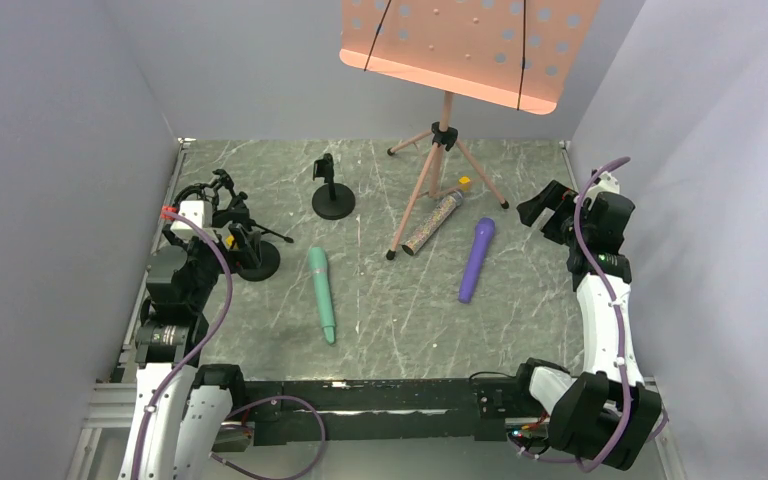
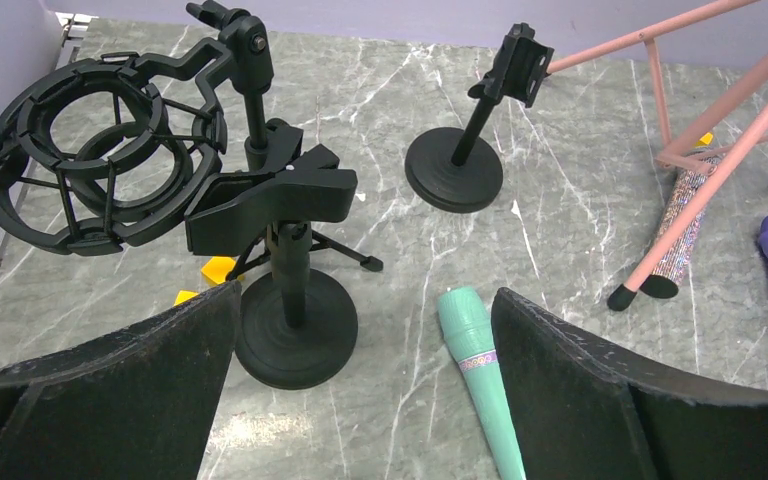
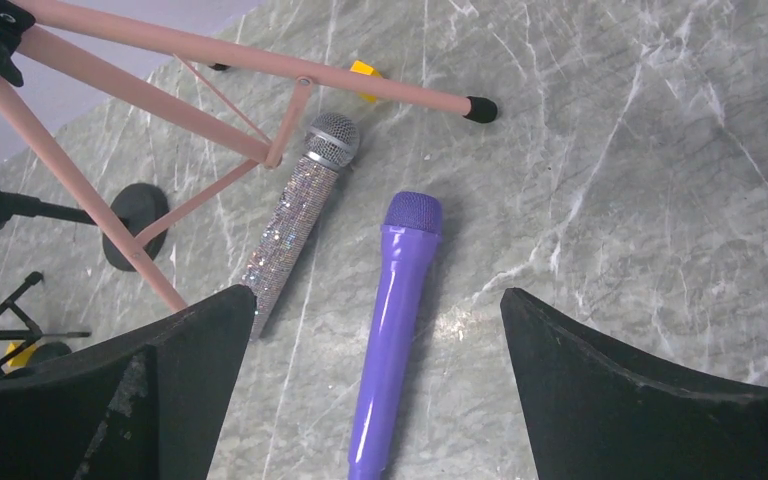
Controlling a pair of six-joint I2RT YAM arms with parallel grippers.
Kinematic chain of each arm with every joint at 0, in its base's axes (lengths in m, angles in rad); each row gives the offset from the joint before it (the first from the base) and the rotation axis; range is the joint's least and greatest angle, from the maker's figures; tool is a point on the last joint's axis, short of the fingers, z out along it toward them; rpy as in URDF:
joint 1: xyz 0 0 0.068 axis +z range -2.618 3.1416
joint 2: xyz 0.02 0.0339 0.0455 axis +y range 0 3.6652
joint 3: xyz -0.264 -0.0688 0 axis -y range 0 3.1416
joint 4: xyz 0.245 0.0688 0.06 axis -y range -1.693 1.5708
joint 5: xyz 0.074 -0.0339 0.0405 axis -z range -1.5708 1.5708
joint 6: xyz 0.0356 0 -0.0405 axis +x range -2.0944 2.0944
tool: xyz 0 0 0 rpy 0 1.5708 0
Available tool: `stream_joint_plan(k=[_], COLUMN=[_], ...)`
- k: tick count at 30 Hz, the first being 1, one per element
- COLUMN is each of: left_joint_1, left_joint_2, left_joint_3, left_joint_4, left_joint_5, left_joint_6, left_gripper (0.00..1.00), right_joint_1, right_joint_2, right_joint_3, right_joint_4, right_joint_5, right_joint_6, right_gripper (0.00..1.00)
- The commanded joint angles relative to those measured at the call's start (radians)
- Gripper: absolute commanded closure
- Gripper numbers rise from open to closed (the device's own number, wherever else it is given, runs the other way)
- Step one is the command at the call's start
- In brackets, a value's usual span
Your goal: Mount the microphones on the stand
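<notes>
**A:** What's biggest down there?

**B:** The table, a grey-green slab veined with white like marble. On its far side stands a salmon-pink music stand: a flat perforated metal desk on a thin tube with three splayed legs tipped in black rubber.

**A:** And the black pieces?

**B:** There are three. At the left is a shock-mount stand with small tripod legs, an upright post, a broad clamp, and a ring cage strung with elastic cords, behind a separate clip stand with a round base. Further back is a small desk stand, a disc base with a short tilted stem and a clip on top.

**A:** Where are the microphones?

**B:** All three lie flat on the table. The purple microphone is glossy smooth plastic and lies right of centre. The mint green microphone is matte with a glittery band, and it lies just right of the clip stand's base. The glittery microphone is crusted with sparkle and has a grey mesh head. It lies between the music stand's legs, head against a pink brace. A small yellow block sits beyond it.

**A:** What about the grippers?

**B:** The left gripper has its dark, grainy fingers spread wide, gripping nothing, by the black stands at the left. The right gripper is equally spread and empty, to the right of the purple microphone.
</notes>
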Motion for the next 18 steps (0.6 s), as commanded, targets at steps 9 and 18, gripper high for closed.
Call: stream_joint_plan(k=[9,18], left_joint_1=[0.004,0.129], left_joint_2=[0.018,0.092], left_joint_3=[0.023,0.089], left_joint_4=[0.046,0.110], left_joint_5=[0.110,0.349], left_joint_6=[-0.014,-0.361], left_gripper=[0.01,0.01], right_joint_1=[-0.009,0.015], right_joint_2=[-0.029,-0.049], right_joint_3=[0.012,-0.087], right_joint_4=[0.048,0.076], right_joint_5=[-0.150,-0.687], right_joint_6=[-0.045,-0.446], right_gripper=[0.00,0.00])
